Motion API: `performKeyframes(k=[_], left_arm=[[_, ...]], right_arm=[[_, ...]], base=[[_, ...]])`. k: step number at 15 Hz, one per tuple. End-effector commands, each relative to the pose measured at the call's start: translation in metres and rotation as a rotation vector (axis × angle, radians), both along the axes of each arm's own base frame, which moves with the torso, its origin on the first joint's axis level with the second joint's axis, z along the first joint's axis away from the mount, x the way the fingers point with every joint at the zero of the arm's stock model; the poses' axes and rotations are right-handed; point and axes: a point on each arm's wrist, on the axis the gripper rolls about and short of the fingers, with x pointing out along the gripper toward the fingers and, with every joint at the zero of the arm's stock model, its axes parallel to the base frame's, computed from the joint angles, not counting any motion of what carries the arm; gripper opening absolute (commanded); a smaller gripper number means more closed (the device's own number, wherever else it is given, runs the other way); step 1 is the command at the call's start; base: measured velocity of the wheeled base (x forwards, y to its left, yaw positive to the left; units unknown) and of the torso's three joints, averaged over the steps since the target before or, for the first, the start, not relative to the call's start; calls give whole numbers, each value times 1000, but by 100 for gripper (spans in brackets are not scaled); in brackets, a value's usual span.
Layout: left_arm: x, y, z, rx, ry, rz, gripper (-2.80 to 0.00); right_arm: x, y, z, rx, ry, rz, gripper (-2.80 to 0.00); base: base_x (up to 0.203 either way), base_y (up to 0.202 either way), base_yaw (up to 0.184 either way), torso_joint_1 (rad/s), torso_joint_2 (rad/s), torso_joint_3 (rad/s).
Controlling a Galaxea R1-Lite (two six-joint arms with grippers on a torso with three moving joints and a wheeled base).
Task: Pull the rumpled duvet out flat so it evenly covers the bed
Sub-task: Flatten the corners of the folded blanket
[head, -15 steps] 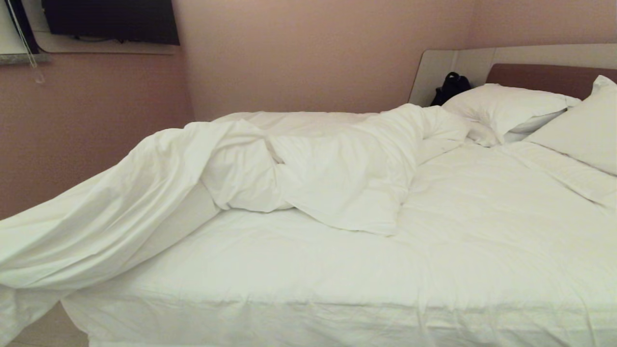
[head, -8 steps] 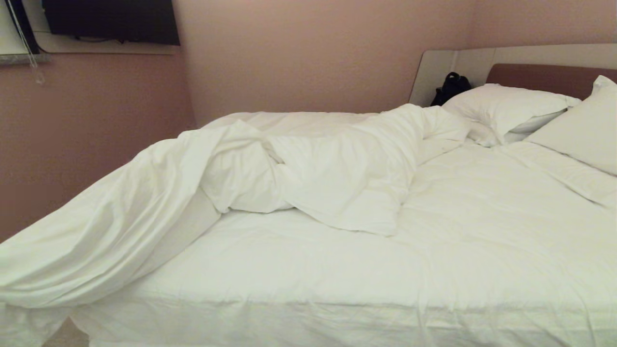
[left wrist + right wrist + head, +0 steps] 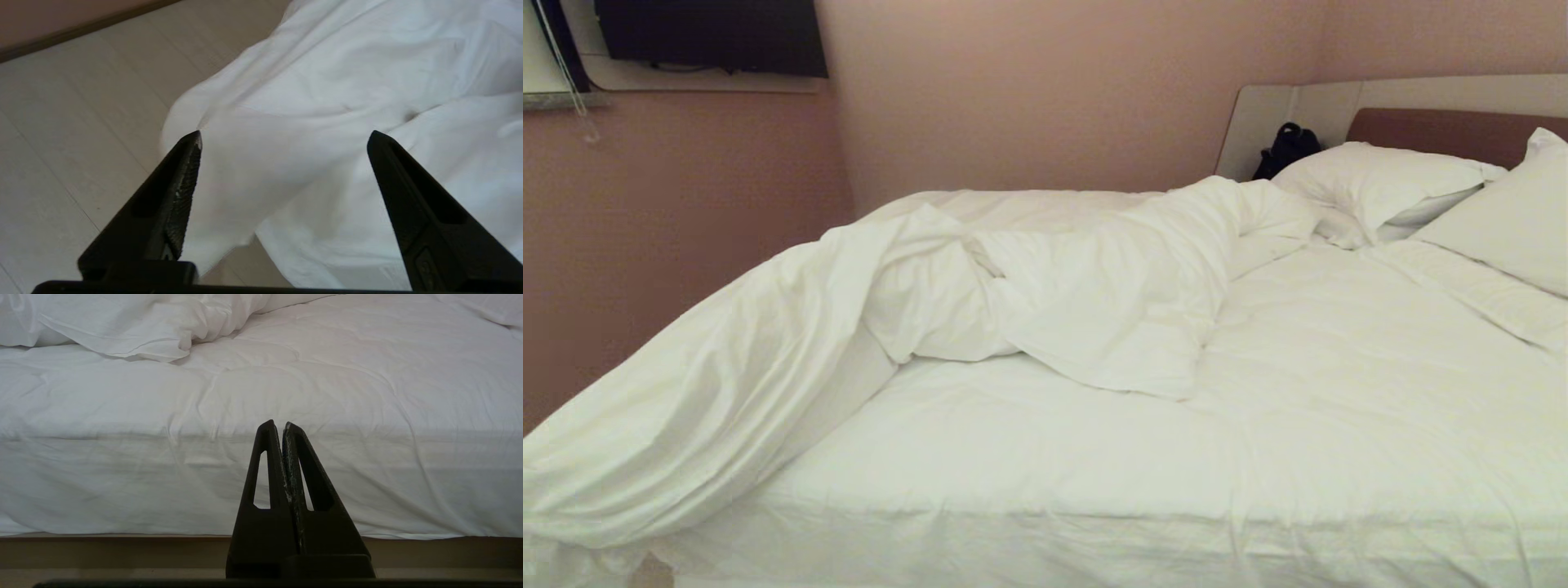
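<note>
The bed [image 3: 1258, 457] is filling most of the head view, its sheet lying bare across the near side. The duvet [image 3: 1045, 286] is lying bunched along the far side, one long fold trailing off the bed's left corner toward the floor [image 3: 61, 122]. Two pillows [image 3: 1372, 184] are resting by the headboard [image 3: 1445, 131]. The left gripper [image 3: 282, 139] is hanging spread wide over the duvet's fallen corner, gripping nothing. The right gripper [image 3: 277, 424] is sitting closed and empty, facing the bed's side
</note>
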Motion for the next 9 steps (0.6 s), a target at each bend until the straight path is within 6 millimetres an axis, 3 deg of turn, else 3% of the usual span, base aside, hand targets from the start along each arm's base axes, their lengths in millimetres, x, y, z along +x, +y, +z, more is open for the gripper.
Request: performKeyframes(k=[1, 5, 8, 9], left_arm=[[-2, -3, 1, -4, -1, -2, 0], [-1, -1, -7, -132, 47, 8, 0], [4, -4, 0, -169, 26, -62, 0], [5, -5, 3, -174, 22, -80, -44]], right_arm=[[0, 0, 0, 0, 0, 0, -280], [0, 0, 0, 0, 0, 0, -280], [0, 0, 0, 0, 0, 0, -280], [0, 0, 0, 0, 0, 0, -280]], base=[[0, 0, 0, 0, 0, 0], [0, 0, 0, 0, 0, 0], [0, 0, 0, 0, 0, 0], [0, 0, 0, 0, 0, 0]])
